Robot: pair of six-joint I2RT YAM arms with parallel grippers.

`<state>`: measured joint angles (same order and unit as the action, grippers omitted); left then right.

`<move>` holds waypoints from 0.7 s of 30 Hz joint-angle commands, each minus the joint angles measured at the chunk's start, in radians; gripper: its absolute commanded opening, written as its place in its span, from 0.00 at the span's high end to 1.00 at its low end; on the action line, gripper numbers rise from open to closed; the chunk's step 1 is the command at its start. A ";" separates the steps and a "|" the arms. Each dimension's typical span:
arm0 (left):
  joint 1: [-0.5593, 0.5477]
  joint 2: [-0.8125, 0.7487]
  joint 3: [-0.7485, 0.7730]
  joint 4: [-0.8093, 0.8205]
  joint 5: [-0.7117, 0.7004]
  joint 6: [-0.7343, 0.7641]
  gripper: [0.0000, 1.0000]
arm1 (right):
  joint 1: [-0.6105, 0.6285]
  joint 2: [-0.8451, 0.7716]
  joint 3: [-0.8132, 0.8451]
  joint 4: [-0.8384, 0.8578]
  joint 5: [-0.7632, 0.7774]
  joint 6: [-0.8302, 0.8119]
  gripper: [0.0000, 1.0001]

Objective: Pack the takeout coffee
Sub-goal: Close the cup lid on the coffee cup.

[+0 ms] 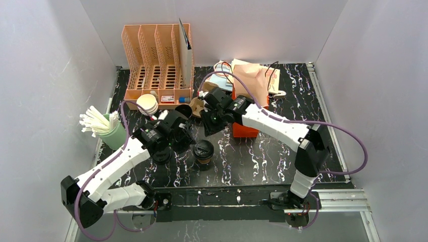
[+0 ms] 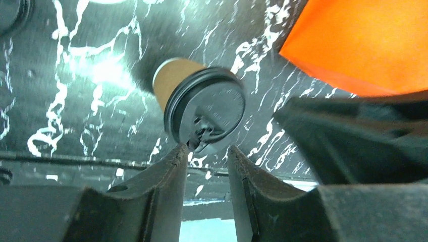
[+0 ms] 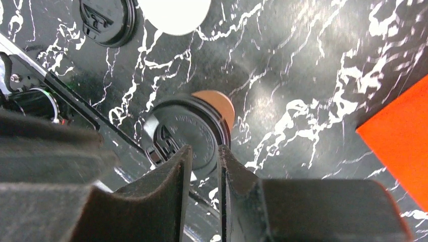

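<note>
Top external view: the takeout coffee (image 1: 204,150) stands upright on the black marbled surface (image 1: 262,156), near the middle and towards the near edge. Its long axis is vertical, with the black lid on top facing up and the narrower brown base down on the surface. An orange box (image 1: 244,130) sits just beyond it to the right, apart from it. A peach slotted organizer (image 1: 156,60) stands at the far edge. A green cup of white sticks (image 1: 110,132) is well off to the left.

In the left wrist view, the left hand (image 2: 207,149) is partly open, with a clear gap between its two dark fingers (image 2: 164,191) and nothing in that gap. The coffee lies just past the fingertips. From this angle its lid (image 2: 214,113) is turned towards the camera and the kraft body (image 2: 171,80) tapers away behind it. I cannot tell whether the tips brush the lid rim.

In the right wrist view, the right hand (image 3: 204,149) is open only a slit and holds nothing. The lidded cup sits beyond and below its tips, with a sliver of brown wall showing past the lid. A loose black lid (image 3: 103,20) and a white disc (image 3: 174,14) lie farther off on the surface.
</note>
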<state>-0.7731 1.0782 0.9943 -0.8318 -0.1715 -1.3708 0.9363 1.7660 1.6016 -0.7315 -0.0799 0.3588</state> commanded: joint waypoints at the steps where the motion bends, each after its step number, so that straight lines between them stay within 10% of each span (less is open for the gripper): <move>1: 0.118 -0.020 0.017 0.129 0.110 0.298 0.67 | 0.001 -0.137 -0.098 0.001 0.020 0.148 0.67; 9: 0.190 0.175 0.167 0.060 0.291 0.686 0.66 | 0.026 -0.161 -0.184 0.034 0.058 0.297 0.66; 21: 0.192 0.211 0.130 0.066 0.345 0.813 0.67 | 0.029 -0.106 -0.197 0.043 0.034 0.328 0.67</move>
<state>-0.5861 1.3041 1.1515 -0.7410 0.1368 -0.6270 0.9634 1.6447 1.4097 -0.7212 -0.0330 0.6601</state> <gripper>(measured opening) 0.342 0.336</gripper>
